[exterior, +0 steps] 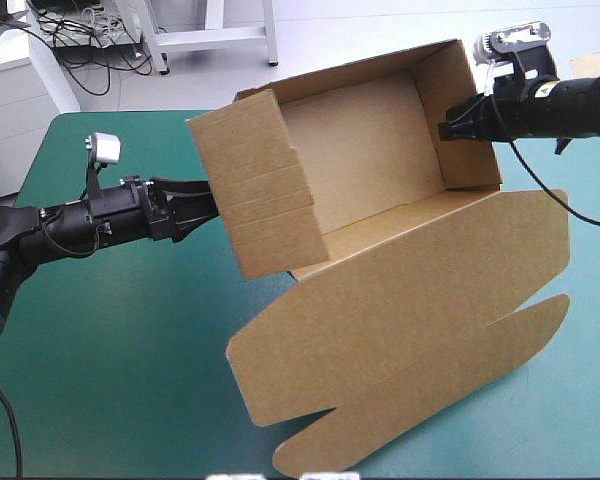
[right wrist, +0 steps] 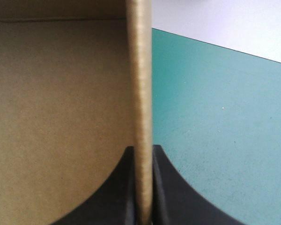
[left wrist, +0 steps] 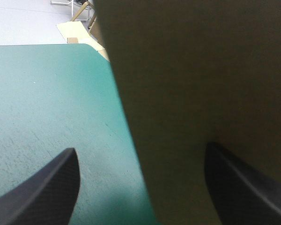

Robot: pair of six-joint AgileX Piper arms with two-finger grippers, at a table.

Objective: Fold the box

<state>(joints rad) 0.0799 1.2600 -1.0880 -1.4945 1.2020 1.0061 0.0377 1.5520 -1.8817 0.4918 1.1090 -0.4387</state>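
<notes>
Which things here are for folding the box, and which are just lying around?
For the job: the brown box, walls raised; the right gripper, jaws shut on one wall; the left gripper, jaws open at the opposite wall.
Just there: the teal-green table; spare board beyond its edge.

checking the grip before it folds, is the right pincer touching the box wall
Touching: the right wrist view shows the right pincer shut on the box wall.
</notes>
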